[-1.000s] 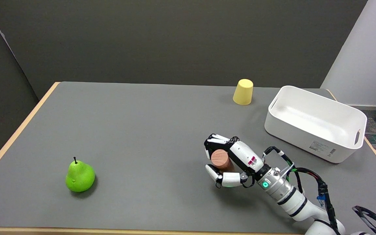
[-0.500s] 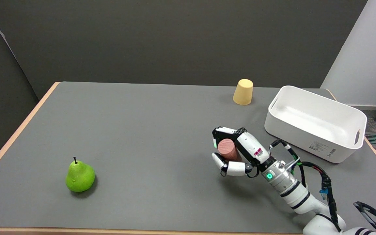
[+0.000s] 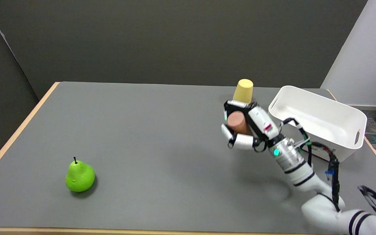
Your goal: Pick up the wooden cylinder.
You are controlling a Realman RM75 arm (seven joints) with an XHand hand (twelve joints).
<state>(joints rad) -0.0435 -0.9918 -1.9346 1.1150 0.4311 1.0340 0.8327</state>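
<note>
The wooden cylinder [image 3: 237, 121] is a short reddish-brown peg with its round end facing the camera. My right hand [image 3: 247, 127] grips it, fingers wrapped over the top and the thumb under it. Hand and cylinder hang in the air above the grey table [image 3: 142, 130], right of centre, with a soft shadow below on the tabletop. Most of the cylinder's body is hidden inside the hand.
A yellow cup [image 3: 243, 91] stands upside down just behind the hand. A white bin [image 3: 318, 120] sits to the hand's right, close to the forearm. A green pear [image 3: 79, 176] lies at the front left. The table's wooden edge [image 3: 15, 137] runs along the left.
My right hand has risen off the table with the cylinder in its grip, moving up and toward the back right, closer to the yellow cup and the white bin.
</note>
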